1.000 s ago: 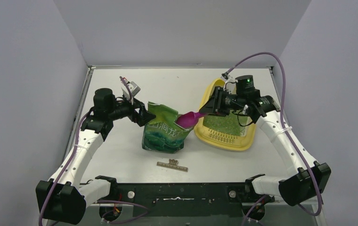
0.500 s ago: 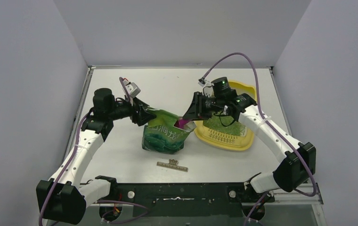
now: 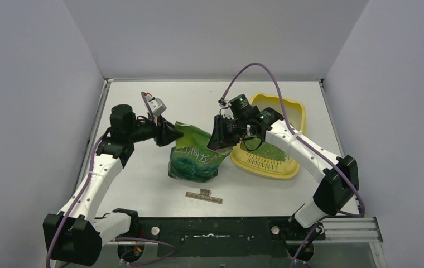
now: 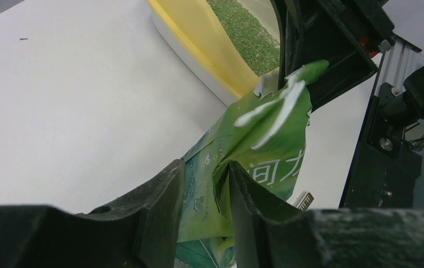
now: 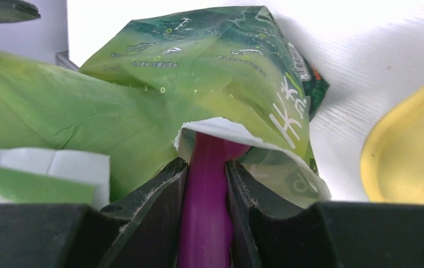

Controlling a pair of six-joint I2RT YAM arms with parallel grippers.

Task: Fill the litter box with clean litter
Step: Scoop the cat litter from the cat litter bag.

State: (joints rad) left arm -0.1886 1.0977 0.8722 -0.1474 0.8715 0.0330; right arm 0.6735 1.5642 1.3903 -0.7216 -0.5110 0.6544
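Your right fingers [image 5: 155,204] clamp the magenta scoop [image 5: 207,195], its bowl hidden inside the green bag [image 3: 193,162]; your left fingers [image 4: 157,206] pinch the bag's rim, on the side away from the litter box [image 3: 265,167].

Print on green bag [image 3: 194,164]: large white Chinese characters [image 3: 194,156] on the face toward the table's [image 3: 143,184] near edge. Left wrist view shows one partly, perhaps 洞 or 间; not certain. Rows of fine white print [image 5: 159,64] on the bag: illegible. Small dark strip [image 3: 204,196] near the table's near edge: markings unreadable.
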